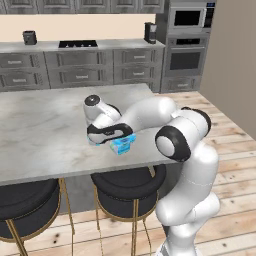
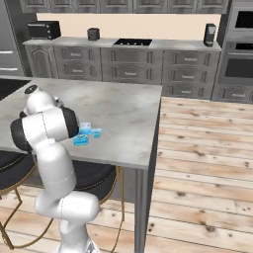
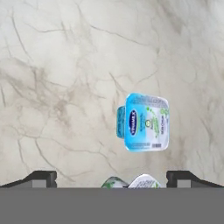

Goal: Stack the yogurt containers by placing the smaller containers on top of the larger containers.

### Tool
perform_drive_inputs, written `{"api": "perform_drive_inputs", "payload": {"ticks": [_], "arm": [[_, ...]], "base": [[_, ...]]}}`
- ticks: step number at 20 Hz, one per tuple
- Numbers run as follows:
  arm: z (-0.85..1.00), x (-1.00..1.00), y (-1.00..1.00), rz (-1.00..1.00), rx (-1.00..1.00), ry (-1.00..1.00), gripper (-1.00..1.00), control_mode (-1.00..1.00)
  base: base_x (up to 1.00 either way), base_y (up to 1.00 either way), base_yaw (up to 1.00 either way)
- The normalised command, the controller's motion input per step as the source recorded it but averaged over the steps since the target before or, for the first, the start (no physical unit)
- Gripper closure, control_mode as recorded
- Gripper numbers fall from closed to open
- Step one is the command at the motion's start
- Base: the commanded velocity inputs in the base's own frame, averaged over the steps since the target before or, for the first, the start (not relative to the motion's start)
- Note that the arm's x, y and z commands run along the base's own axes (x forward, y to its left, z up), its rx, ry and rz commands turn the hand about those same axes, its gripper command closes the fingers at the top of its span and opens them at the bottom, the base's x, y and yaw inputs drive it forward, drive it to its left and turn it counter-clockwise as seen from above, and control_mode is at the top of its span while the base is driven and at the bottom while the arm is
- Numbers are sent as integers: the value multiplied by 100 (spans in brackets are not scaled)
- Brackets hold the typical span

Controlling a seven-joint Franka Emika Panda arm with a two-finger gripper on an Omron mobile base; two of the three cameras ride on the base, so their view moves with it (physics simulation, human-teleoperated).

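Item: small cup (image 3: pixel 133 182), light-blue with whitish top, seen in the hand view low between the two dark fingertips, partly cut off by the lower edge. Item: large pack (image 3: pixel 146 122), squarish, white lid with green-blue print, flat on the marble counter (image 1: pixel 45 125) near its near edge, just beyond the cup and apart from it. Gripper (image 3: pixel 111 177): fingers spread wide, one either side of the cup, no contact evident (whether it has descended to cup height cannot be told). Handling, judged: the cup is likely very light, thin-walled plastic, smooth and easily tipped or squeezed; take hold across its side walls, below the rim, with modest force. The pack's flat lid looks a stable seat, broad enough for the cup.
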Motion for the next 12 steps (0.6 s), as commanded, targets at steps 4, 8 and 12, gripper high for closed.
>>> {"api": "perform_drive_inputs", "payload": {"ticks": [4,8,12], "arm": [[-13,20,7,0,0,0,-100,-100],[-15,20,5,0,0,0,-100,-100],[-14,20,0,0,-1,0,-100,-100]], "base": [[0,0,0],[0,0,0],[0,0,0]]}}
